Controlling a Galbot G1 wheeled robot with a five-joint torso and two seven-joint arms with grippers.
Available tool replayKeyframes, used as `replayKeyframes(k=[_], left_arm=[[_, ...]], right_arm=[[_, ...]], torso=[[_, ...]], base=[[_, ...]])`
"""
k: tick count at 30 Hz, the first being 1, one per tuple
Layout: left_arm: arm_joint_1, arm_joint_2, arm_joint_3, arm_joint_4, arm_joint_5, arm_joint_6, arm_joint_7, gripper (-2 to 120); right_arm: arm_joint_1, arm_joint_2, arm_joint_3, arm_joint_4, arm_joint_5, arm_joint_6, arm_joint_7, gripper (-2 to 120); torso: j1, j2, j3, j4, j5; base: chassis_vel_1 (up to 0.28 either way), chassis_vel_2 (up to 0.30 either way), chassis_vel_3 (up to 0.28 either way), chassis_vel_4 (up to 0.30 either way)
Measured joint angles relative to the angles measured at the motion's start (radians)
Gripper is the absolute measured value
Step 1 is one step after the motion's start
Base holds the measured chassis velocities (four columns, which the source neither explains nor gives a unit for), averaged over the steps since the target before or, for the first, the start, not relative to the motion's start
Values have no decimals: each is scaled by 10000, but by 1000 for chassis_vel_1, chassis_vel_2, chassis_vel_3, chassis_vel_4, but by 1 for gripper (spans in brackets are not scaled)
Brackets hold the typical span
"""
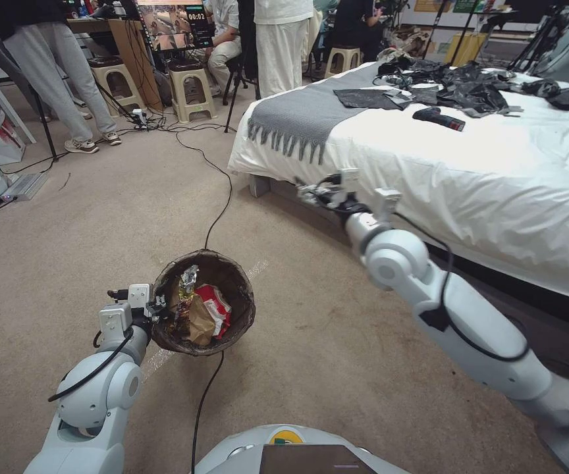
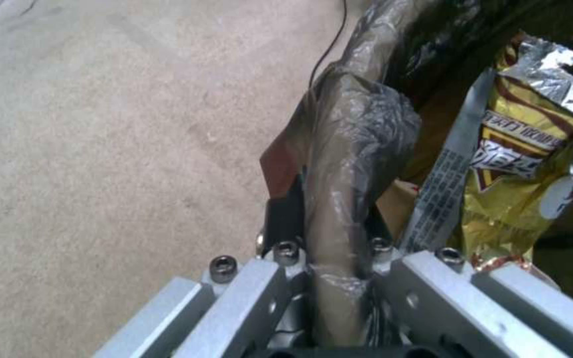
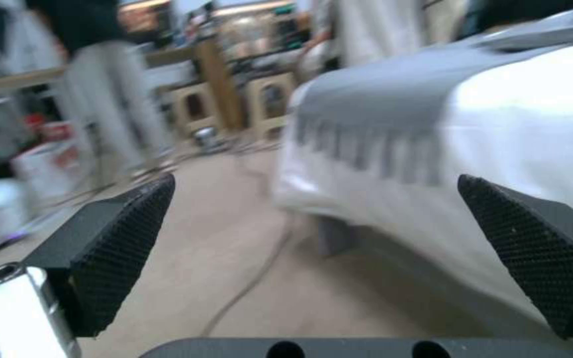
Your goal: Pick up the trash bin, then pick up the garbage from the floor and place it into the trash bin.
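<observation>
The trash bin (image 1: 232,283), lined with a dark brown bag, hangs tilted above the carpet. My left gripper (image 1: 159,306) is shut on its left rim (image 2: 339,199), the bag pinched between the fingers. Inside lie pieces of garbage: a gold and silver wrapper (image 1: 186,283) (image 2: 519,164), a brown one (image 1: 200,322) and a red and white one (image 1: 217,306). My right gripper (image 1: 312,191) is held out in the air beside the bed's corner, open, with nothing between its black ridged pads (image 3: 124,248).
A bed (image 1: 482,171) with a white cover and grey throw (image 1: 311,112) takes up the right side. A black cable (image 1: 215,217) runs across the carpet under the bin. Stools (image 1: 189,89), a monitor stand and standing people are at the back. Open carpet lies left and ahead.
</observation>
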Motion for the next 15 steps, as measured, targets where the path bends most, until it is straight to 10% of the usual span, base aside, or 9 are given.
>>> replayKeyframes(k=[7, 15], left_arm=[[83, 11, -112, -54, -95, 0, 6, 0], [299, 126, -288, 6, -64, -291, 201, 0]], right_arm=[[-4181, 1064, 3626, -386, -4582, 1640, -1871, 100], [-7309, 2776, 5964, 380, -6552, 2911, -2684, 100]], torso=[[0, 0, -1, -3, 0], [0, 0, 0, -2, 3]], base=[[0, 0, 0, 0], [0, 0, 0, 0]])
